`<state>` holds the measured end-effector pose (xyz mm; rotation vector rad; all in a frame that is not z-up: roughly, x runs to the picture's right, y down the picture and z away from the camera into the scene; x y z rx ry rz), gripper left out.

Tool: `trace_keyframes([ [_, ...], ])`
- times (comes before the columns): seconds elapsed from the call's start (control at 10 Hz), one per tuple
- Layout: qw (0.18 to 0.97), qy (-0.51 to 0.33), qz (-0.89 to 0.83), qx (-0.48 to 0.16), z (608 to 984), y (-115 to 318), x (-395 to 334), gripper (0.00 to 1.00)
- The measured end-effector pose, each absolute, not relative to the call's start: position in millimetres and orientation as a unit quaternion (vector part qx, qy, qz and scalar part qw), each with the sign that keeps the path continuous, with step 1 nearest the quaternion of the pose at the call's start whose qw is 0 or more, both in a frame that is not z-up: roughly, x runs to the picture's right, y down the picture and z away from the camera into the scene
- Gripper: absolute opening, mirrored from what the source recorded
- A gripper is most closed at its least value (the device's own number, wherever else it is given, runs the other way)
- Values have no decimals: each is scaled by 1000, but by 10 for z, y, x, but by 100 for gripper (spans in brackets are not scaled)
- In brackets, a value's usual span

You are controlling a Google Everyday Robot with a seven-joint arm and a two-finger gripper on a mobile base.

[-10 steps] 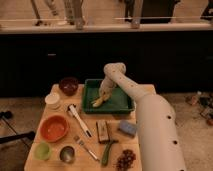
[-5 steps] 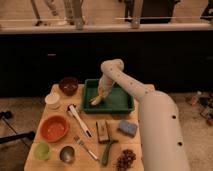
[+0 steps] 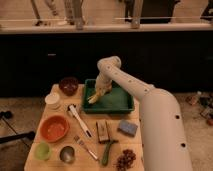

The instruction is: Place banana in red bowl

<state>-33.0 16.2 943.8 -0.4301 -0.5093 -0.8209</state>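
Note:
The pale-yellow banana hangs from my gripper over the left edge of the green tray. The gripper is shut on the banana and points down from the white arm, which reaches in from the right. The wide orange-red bowl sits on the wooden table to the front left of the gripper, empty, about a bowl's width away from the banana.
A dark maroon bowl and a white cup stand left of the tray. A white-handled brush, fork, green cup, metal cup, wooden block, blue sponge, green vegetable and grapes lie in front.
The gripper has raised the banana a little at the left part of the green tray. Nothing else on the table has moved.

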Motion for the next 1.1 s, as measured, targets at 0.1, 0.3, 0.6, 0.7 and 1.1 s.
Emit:
trace_keyframes([
  [0.1,862,-245,-397,-198,9383,123,-400,0],
  [0.3,854,-256,-416,-182,9258,84,-631,0],
  [0.6,828,-279,-459,-164,9074,110,-1063,0],
  [0.7,816,-289,-473,-161,9030,139,-1215,0],
  [1.1,765,-338,-523,-165,8838,399,-1775,0],
])
